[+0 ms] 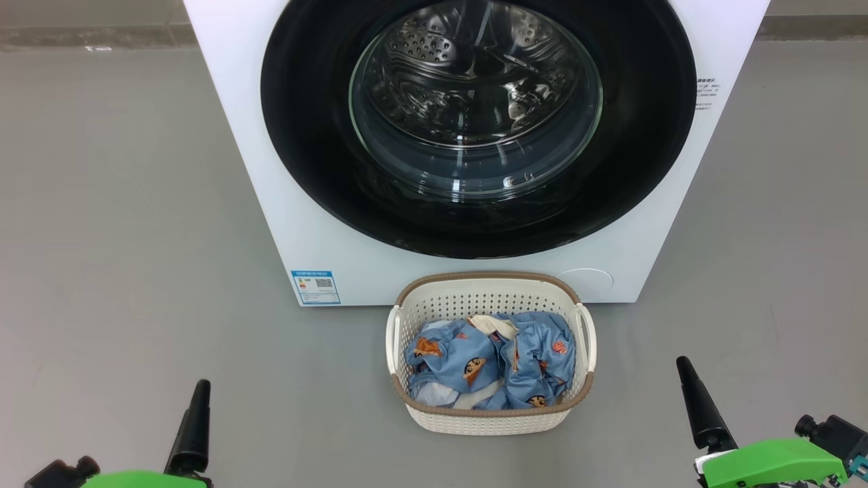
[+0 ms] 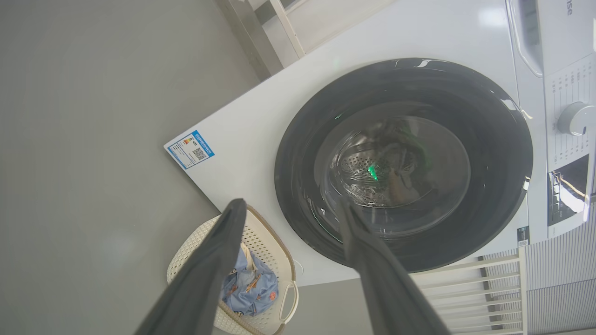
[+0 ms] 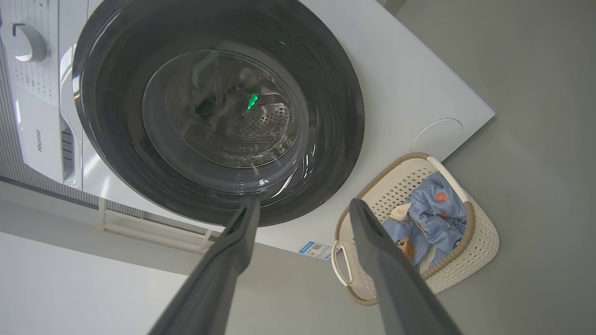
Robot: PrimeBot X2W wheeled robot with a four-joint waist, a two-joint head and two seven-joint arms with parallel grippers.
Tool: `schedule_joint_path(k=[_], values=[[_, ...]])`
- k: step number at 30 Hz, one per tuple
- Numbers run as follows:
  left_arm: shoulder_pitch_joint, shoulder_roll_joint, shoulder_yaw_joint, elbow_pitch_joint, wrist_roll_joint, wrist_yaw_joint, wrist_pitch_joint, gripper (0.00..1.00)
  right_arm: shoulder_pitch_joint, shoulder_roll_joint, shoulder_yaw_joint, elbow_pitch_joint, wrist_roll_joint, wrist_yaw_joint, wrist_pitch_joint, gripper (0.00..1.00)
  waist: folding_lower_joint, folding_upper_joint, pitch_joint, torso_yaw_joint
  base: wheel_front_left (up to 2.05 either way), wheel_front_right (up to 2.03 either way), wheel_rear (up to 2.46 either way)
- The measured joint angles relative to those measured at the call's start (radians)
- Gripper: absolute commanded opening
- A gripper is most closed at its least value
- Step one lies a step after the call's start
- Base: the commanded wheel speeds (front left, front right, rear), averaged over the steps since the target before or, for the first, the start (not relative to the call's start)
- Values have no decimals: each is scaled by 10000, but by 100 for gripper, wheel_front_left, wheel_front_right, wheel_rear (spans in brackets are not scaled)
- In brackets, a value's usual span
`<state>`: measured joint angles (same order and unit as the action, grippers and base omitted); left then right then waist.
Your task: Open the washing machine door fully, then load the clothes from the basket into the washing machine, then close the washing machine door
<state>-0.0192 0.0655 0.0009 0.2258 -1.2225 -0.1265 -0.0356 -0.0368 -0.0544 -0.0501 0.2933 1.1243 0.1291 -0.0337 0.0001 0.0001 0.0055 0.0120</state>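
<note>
Glossy black round door [image 1: 305, 135] shut, blue printed clothes [image 1: 475, 366] in cream perforated basket [image 1: 488, 420], left gripper [image 2: 292, 204] and right gripper [image 3: 303, 201] wide, empty

Head view down onto washing machine door [image 1: 305, 135] and basket [image 1: 488, 420], wrist views rolled sideways, sharing both

Long dark tapered fingers [image 1: 193, 427] on bright green mounts [image 1: 773, 462], with possibly black cameras [image 1: 833, 434].
</note>
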Motion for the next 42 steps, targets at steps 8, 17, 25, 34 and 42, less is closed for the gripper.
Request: schedule_joint_path(k=[8, 17, 25, 34, 42], values=[[6, 12, -50, -69, 1122, 0, -190, 100, 0, 0, 84, -13, -930, 0, -213, 100, 0, -1, 35, 9, 0, 0, 0], [48, 10, -121, -167, 2174, -2, -456, 100, 0, 0, 180, -12, -2042, 0, -451, 100, -1, 0, 73, -2, 0, 0, 0], [102, 44, -173, -291, 3022, -4, -698, 100, -1, 2, 242, -17, -2915, 0, -660, 100, 0, 0, 100, 10, 0, 0, 0], [204, 86, -280, -408, 4011, -12, -901, 100, -1, 6, 353, -71, -3948, 0, -924, 100, 0, 0, 108, 52, 0, 0, 0], [207, 157, -339, -541, 4742, -13, -1097, 100, -1, 8, 410, -96, -4669, 0, -1106, 100, 0, 0, 130, 66, 0, 0, 0]])
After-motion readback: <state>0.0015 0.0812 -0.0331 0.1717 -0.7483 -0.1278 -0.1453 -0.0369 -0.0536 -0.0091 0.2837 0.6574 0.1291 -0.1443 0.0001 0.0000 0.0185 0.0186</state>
